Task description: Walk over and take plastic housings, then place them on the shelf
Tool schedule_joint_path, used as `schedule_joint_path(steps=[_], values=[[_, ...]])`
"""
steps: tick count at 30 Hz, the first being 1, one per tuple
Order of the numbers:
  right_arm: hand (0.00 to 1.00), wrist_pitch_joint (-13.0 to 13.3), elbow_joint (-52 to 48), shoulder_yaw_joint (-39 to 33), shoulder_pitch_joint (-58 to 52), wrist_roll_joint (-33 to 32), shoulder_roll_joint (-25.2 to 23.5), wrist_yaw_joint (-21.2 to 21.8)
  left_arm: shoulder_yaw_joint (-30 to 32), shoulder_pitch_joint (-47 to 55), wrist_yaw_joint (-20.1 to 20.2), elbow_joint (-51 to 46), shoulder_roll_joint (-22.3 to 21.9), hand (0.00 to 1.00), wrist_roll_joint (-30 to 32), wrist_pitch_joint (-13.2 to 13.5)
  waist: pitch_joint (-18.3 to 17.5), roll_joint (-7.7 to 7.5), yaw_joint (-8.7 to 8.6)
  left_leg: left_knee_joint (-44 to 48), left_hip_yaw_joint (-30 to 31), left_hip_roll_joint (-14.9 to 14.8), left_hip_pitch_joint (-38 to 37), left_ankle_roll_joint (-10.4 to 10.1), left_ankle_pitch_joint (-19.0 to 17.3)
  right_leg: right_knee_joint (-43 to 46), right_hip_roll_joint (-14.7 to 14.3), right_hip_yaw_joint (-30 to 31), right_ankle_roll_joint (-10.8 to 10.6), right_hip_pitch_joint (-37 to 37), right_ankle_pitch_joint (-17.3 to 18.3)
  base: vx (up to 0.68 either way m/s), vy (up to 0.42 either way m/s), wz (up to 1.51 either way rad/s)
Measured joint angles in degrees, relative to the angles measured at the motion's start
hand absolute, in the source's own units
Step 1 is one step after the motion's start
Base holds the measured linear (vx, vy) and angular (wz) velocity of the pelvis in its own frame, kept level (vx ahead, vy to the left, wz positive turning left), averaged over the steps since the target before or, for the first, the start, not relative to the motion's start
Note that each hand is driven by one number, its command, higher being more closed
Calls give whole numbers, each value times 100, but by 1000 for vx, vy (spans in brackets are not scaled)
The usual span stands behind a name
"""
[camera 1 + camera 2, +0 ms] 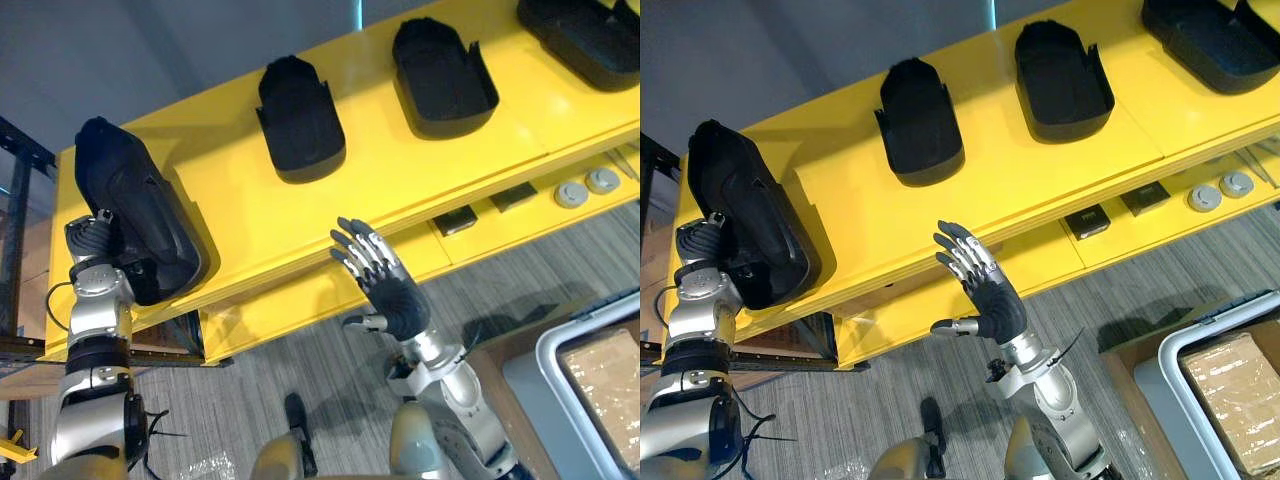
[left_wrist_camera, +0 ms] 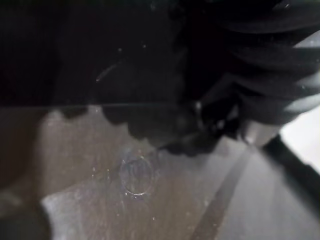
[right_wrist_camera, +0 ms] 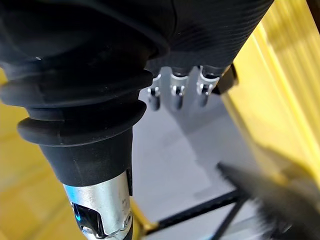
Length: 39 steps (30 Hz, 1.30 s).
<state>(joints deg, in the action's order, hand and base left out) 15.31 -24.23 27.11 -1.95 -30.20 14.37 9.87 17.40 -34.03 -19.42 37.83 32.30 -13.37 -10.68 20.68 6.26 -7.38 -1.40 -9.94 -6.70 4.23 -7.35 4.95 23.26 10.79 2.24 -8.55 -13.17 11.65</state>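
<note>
So, the left hand [image 1: 92, 238] is at the left end of the yellow shelf [image 1: 400, 170], touching the near left side of a big black housing [image 1: 125, 195]. It grips the housing. This housing is held just above the top board of the shelf, with its near end at the front edge.

The right hand [image 1: 400, 300] is in front of the shelf, near the middle, just beside the front edge. Its fingers [image 1: 358, 248] are straight and spread, the thumb stands out to the left, and it holds nothing.

Three more housings lie on the top board to the right, well apart from each other: one [image 1: 298, 120] near the middle, one [image 1: 442, 80] further right, and one [image 1: 585, 35] at the far right corner. All lie with the hollow side up.

On the lower board, right of the right hand, there are two small dark boxes [image 1: 455, 222] and two round grey discs [image 1: 570, 193]. On the floor [image 1: 300, 350] at the near right stands a grey bin [image 1: 553, 362] with a brown package [image 1: 605, 375] inside.
</note>
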Motion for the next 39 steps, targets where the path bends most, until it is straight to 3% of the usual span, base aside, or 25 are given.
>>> schedule_joint_path(steps=[5, 10, 11, 18, 25, 29, 32, 34, 36, 39], values=[[0, -55, -213, 324, 11, 69, 8, -11, 35, -290, -36, -1, 125, 100, -201, -85, 150, 1, 25, 0, -15, 3, 201, 6, 8, 42, 7, 3, 2, -207, 0, 9, -6, 4], [0, -67, -251, 325, 193, 67, 18, -151, 33, -515, -46, -1, 314, 100, -126, -411, 209, 7, 33, 2, -87, 0, 301, 6, 8, 89, 8, 9, 3, -346, 0, 9, -4, 0], [0, -82, -251, 325, 202, 67, 18, -162, 35, -553, -53, -1, 357, 0, -121, -483, 212, 10, 42, 1, -185, 2, 301, 6, 8, 108, 9, 39, 3, -376, 0, 21, -20, -6], [0, -180, -285, 332, 79, 70, 17, -242, 36, -915, -263, -1, 396, 0, -123, -821, 216, 19, 45, 1, -298, 2, 279, 6, 8, 109, 8, 62, 4, -368, 0, 3, -3, -1], [0, -168, -289, 339, -206, 179, 12, -261, 31, -1054, -828, -5, 584, 0, -152, -787, 216, 20, 34, -8, -315, -3, 46, 7, 6, 2, 13, 26, 5, -67, -1, 0, 0, 0], [0, -151, -288, 339, -426, 179, 12, -260, 21, -1337, -1419, -12, 599, 0, -285, -124, 216, 19, -17, -14, -327, -17, -31, 6, 3, -79, 7, -22, -6, 60, -11, -37, -7, 2], [0, -77, -276, 337, -628, 183, 7, -241, -18, -1596, -1766, -21, 610, 0, -497, 573, 204, -4, -121, -39, -359, -14, -122, 4, 1, -102, 5, -19, -20, 150, -28, -29, 2, -2], [0, 10, -265, 328, -752, 182, -6, -227, -121, -1674, -1696, -77, 637, 0, -906, 1034, 188, -32, -178, -67, -435, -18, -253, 4, 0, -151, -9, 22, -25, 258, -45, -18, 2, -18], [0, 102, -199, 262, -844, 187, -27, -87, -382, -1700, -1309, -153, 740, 0, -1541, 1722, 111, -42, -299, -120, -495, -36, -393, 4, 0, -314, -48, 75, -33, 401, -137, -12, 5, -19], [0, 210, -158, 0, -917, 187, -76, 134, -620, -1673, -840, -723, 624, 0, -1838, 2327, -30, -86, -390, -134, -502, -44, -445, 9, -3, -516, -66, 86, -72, 529, -239, -4, 13, -6]])
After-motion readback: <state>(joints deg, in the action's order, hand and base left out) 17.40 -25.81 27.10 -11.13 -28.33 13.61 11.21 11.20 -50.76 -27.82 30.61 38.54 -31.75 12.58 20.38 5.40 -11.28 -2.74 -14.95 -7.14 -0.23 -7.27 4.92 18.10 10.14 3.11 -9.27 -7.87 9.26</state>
